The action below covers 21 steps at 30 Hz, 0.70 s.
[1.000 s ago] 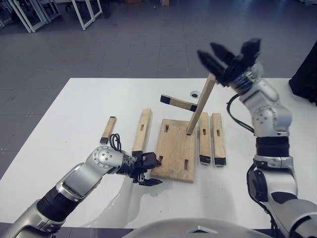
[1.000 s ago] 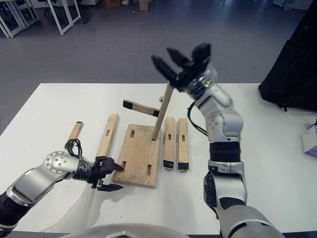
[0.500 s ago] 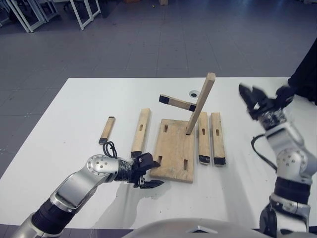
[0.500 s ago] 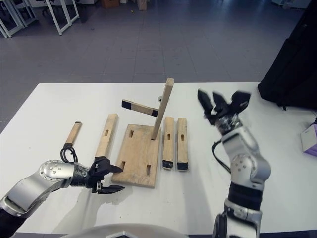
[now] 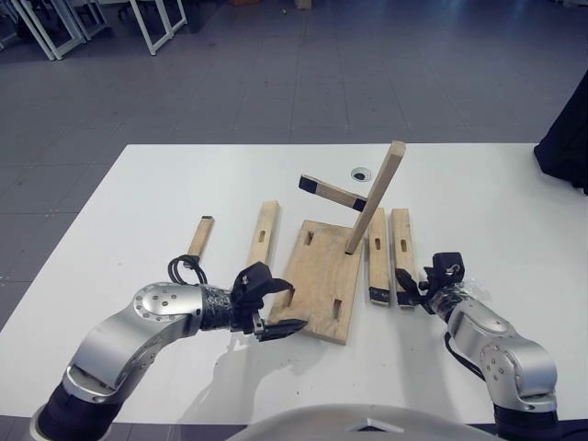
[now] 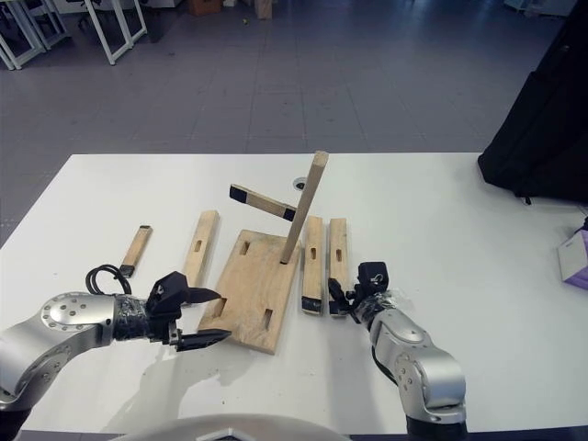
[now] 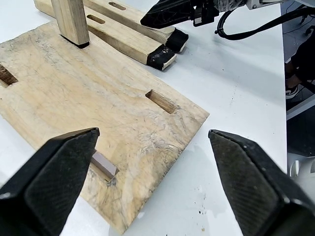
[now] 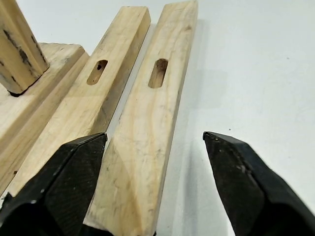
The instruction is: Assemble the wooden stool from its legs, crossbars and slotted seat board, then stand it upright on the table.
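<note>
Right wrist view: the right gripper (image 8: 155,136) is wide open and empty, either side of the outer leg (image 8: 158,73) lying flat on the table (image 5: 138,202) near the seat board (image 5: 322,276), the left gripper (image 7: 152,133) is open and empty too, and the leg looks light and stiff, best held in the middle.

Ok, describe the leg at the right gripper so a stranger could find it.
On the white table, a flat seat board lies in the middle. Two legs lie side by side on its right; yours is the outer leg, farthest from the board, with the right gripper open either side of its near end.
</note>
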Tool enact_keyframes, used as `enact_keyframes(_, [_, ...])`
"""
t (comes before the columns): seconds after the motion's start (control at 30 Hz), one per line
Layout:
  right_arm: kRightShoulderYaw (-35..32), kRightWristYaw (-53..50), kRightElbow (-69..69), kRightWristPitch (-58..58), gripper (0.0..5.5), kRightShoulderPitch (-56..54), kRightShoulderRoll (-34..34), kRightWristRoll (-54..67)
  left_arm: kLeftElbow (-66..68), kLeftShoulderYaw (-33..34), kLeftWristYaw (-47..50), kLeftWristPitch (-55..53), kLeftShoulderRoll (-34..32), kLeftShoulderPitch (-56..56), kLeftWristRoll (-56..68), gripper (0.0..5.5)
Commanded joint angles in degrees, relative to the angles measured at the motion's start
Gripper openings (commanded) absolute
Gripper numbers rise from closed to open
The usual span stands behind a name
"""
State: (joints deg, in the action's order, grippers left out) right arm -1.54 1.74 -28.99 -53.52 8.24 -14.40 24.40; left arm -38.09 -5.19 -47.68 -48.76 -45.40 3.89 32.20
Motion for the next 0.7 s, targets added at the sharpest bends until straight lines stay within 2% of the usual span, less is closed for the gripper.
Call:
enact_keyframes(0.03, [0.52, -1.21, -0.02, -4.20, 3.62, -0.28, 0.21, -1.34, 0.04, 1.01, 1.79, 0.41, -0.07, 0.73, -0.47, 4.10])
enact_keyframes(0.13, [0.58, -2.71, 0.45, -7.63, 3.62, -0.53, 0.53, -2.60, 1.33, 0.80, 3.02, 1.50, -0.29, 1.19, -1.99, 4.10])
enact_keyframes(0.4, [-1.06, -2.54, 2.14, -8.85, 2.05, -1.27, 1.87, -3.65, 3.67, 0.76, 4.81, 5.28, 1.36, 1.67, -4.49, 4.15])
enact_keyframes(0.47, [-2.34, -2.62, 3.58, -7.29, 2.02, -2.40, 2.60, -3.97, 5.35, 0.97, 5.39, 7.56, 2.25, 1.92, -5.57, 4.15])
enact_keyframes(0.57, [-5.21, -2.14, 7.36, -0.98, 2.02, -5.73, 3.43, -5.06, 8.24, 1.81, 6.61, 10.65, 4.78, 1.87, -6.12, 4.15])
enact_keyframes(0.7, [-13.38, 0.23, 16.70, 14.07, 2.02, -14.01, 5.56, -2.28, 12.87, 3.14, 7.46, 15.77, 9.37, 1.36, -5.73, 4.15])
